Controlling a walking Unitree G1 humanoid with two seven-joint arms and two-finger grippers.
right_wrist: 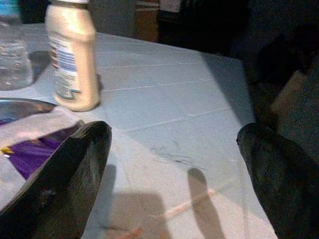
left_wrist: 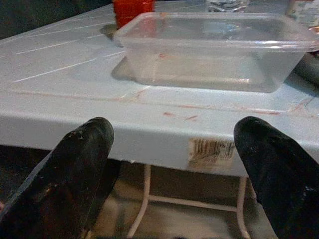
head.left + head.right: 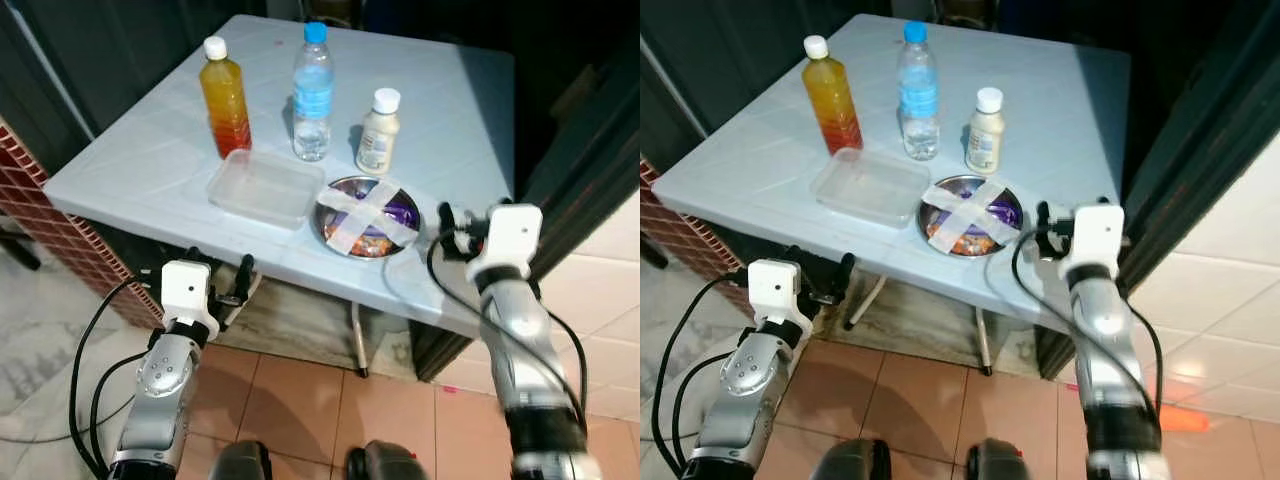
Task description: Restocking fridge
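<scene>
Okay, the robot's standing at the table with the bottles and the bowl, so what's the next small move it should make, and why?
Probably ease the right gripper forward toward the small cream bottle. Its fingers are open and already above the table edge beside the taped metal bowl, with that bottle just ahead, while the left gripper, also open, sits just short of the table edge in front of the clear container.
</scene>
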